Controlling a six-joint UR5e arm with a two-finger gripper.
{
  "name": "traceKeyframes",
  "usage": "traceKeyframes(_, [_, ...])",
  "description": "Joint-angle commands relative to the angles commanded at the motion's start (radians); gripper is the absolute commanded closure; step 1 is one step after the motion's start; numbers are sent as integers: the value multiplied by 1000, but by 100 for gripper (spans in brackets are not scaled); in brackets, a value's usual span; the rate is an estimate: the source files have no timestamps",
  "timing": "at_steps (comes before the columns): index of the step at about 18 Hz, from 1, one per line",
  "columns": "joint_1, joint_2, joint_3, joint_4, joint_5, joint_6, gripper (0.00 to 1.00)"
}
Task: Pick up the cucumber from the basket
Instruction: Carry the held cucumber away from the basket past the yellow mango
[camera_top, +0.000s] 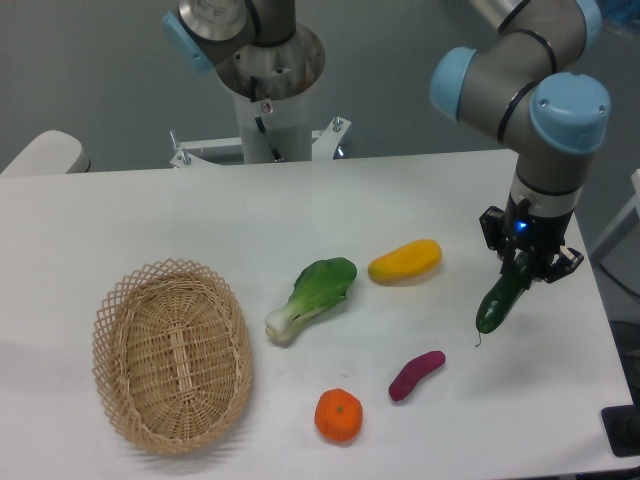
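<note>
Dark green cucumber hangs tilted from claw, upper end clamped between fingers, lower tip pointing toward 7 o'clock well above white table, near right edge. Wicker basket well apart at 9 o'clock, nothing inside. Bok choy and yellow fruit lie between them. Purple sweet potato at 8 o'clock of cucumber, orange beyond it.
</note>
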Motion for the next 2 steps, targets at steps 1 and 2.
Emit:
traceKeyframes(1, [0, 0, 2, 0, 0, 0, 78])
traceKeyframes(2, [0, 0, 2, 0, 0, 0, 78])
